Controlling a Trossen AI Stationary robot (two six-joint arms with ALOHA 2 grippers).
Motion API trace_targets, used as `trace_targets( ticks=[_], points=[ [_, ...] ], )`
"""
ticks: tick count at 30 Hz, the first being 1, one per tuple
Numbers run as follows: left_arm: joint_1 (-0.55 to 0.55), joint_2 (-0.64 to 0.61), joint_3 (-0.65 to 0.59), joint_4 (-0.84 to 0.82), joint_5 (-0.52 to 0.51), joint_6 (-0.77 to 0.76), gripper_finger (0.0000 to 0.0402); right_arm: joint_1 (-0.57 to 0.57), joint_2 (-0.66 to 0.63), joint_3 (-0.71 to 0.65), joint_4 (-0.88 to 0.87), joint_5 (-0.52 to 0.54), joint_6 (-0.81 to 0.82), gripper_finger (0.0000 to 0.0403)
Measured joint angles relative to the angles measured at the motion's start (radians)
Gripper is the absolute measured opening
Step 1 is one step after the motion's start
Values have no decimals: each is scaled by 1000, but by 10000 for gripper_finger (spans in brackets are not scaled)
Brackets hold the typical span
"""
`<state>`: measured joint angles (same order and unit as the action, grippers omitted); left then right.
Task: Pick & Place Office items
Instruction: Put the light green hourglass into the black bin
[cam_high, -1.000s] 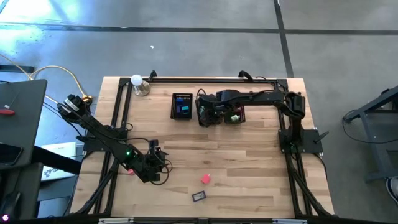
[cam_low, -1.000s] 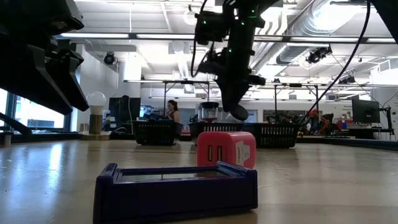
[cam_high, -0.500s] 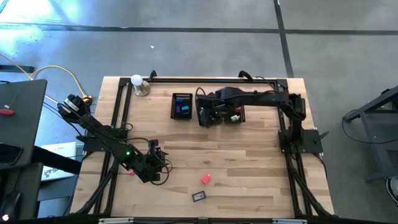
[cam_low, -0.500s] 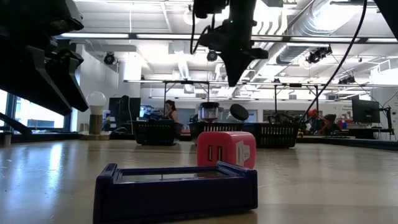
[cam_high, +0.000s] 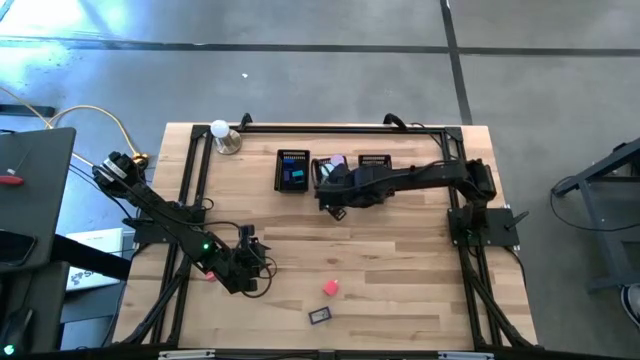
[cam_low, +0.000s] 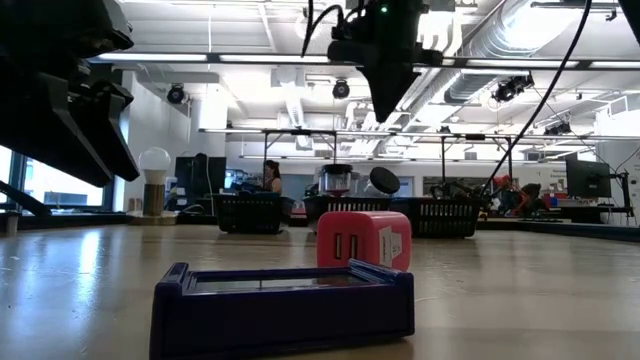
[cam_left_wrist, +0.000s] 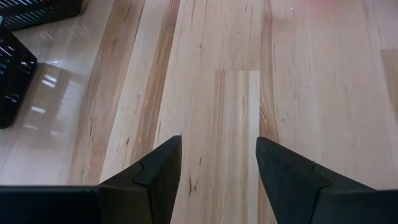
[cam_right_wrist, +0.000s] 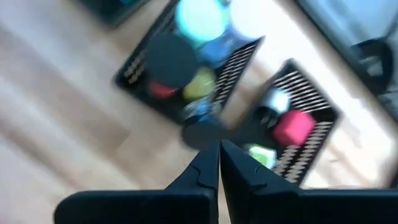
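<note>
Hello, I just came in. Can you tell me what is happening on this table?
The robot is sorting small office items into three black mesh bins at the table's far edge. The right end effector is shut, empty, just in front of them. The left end effector waits open nearer the front. A pink block and a dark blue case remain out.

Grey concrete floor (cam_high: 330, 85), exposed ceiling ducts (cam_low: 480, 45), strip lights, distant workbenches, seated person (cam_low: 272, 178)

Three black mesh bins (cam_high: 293, 171) line the table's (cam_high: 400, 270) far edge — white ball lamp (cam_high: 221, 133) at the corner.
</note>
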<state>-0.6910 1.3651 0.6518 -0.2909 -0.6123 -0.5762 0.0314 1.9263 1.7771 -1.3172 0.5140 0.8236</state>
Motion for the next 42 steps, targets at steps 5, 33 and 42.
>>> trace_targets(
  ticks=[5, 33, 42],
  points=[
    [0, 0, 0, 4, 0, 0, 197, 43, 0, 0, -43, 210, 21, 3],
    [-7, 0, 0, 7, 9, -7, 197, 299, -1, 0, 201, 484, -197, 185],
    [-7, 0, 0, 7, 14, -7, 197, 363, -31, 1, 179, 662, -43, 211]
  ],
)
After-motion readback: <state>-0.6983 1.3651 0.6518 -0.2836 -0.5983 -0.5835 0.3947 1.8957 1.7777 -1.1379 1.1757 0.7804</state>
